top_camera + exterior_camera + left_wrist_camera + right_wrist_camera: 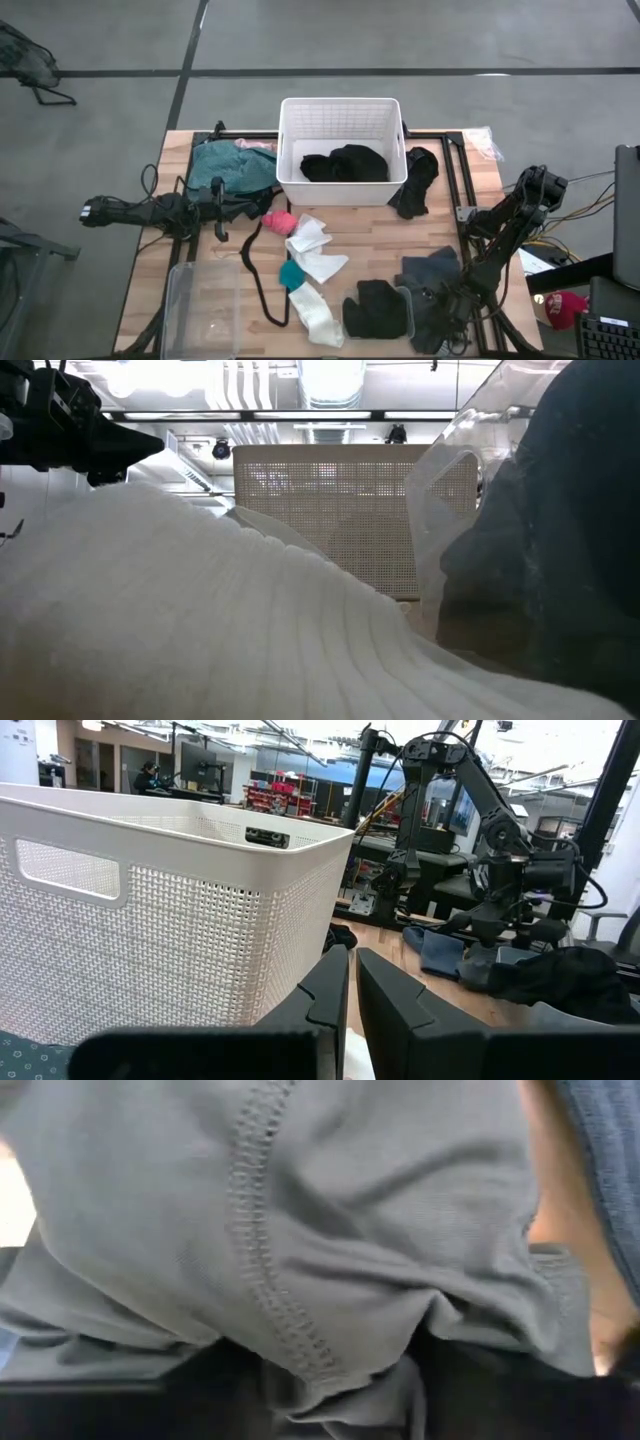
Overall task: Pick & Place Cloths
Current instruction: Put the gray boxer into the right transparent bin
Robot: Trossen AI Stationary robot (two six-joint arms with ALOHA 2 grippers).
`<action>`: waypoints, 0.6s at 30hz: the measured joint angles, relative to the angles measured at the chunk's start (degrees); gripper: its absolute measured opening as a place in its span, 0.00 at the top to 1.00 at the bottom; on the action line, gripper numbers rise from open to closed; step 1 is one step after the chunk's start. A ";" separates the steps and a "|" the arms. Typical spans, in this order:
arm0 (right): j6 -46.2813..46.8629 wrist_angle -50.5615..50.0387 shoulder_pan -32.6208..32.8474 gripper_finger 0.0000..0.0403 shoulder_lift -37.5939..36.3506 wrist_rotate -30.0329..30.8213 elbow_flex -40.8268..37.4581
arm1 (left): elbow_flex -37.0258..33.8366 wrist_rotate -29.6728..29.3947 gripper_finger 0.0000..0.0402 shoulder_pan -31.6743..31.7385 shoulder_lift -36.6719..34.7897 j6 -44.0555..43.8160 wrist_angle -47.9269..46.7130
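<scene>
At the table's near right, my right gripper points down into a grey cloth and is closing on it; the cloth lies beside a blue-grey piece. A black cloth lies to its left. White socks, a pink bit and a teal bit lie mid-table. The teal garment lies at the far left, another black piece right of the basket. My left gripper waits level at the left, shut and holding nothing. My right gripper comes at the grey cloth from above, pointing steeply down. A bunched fold beside a stitched seam sits between its two fingers, and the fabric puckers there. The rest of the cloth lies on the table.
The white slotted basket stands at the far middle with black cloths inside. A clear plastic tub stands near left. A thin black cord loop lies beside the socks. A ribbed white sock fills the low view.
</scene>
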 joint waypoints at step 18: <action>-0.07 -9.91 -0.07 0.96 -4.84 1.51 7.44 | 0.00 0.02 0.92 -0.02 0.02 0.00 0.01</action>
